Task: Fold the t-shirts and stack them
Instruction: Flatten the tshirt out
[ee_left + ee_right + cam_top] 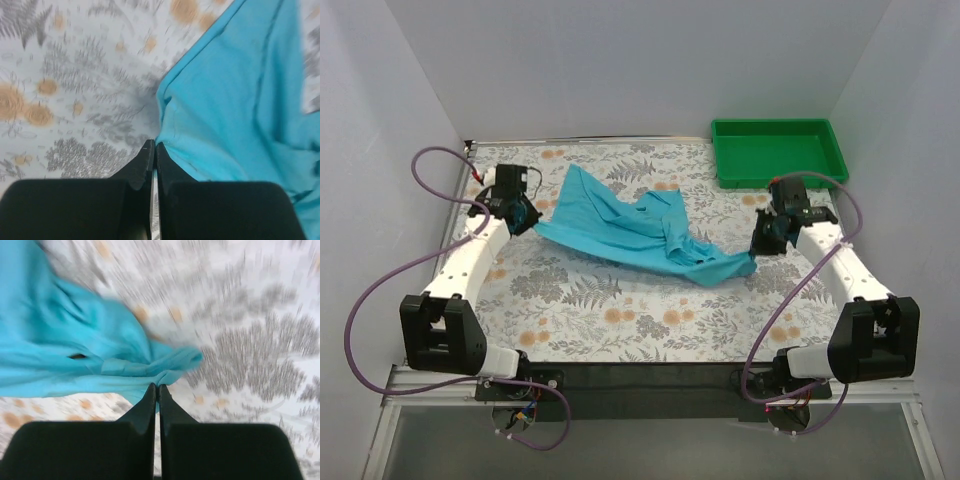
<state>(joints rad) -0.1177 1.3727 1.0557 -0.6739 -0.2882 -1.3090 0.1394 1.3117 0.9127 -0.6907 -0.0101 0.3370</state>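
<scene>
Shirt [620,228] unfolded, bunched in ridges across mid-bench [610,320]. Its long axis runs diagonally, from far-left down to near-right, slung between the two arms.

Left tool [523,214] is clenched on the shirt's left end; the left wrist view shows the cloth edge pinched right at the fingertips.

Right tool [758,246] is also clenched, with a bunched corner of cloth at its tips. The right wrist view is blurred, so depth of bite cannot be told.

Each arm sits at its own end; neither has to reach across. Green tray [775,150] at the far-right corner, well apart from the cloth.

Judgement: the coming move is a spread, drawing the ends apart along that diagonal to flatten the cloth before any fold. Risk: the right pinch slipping.
</scene>
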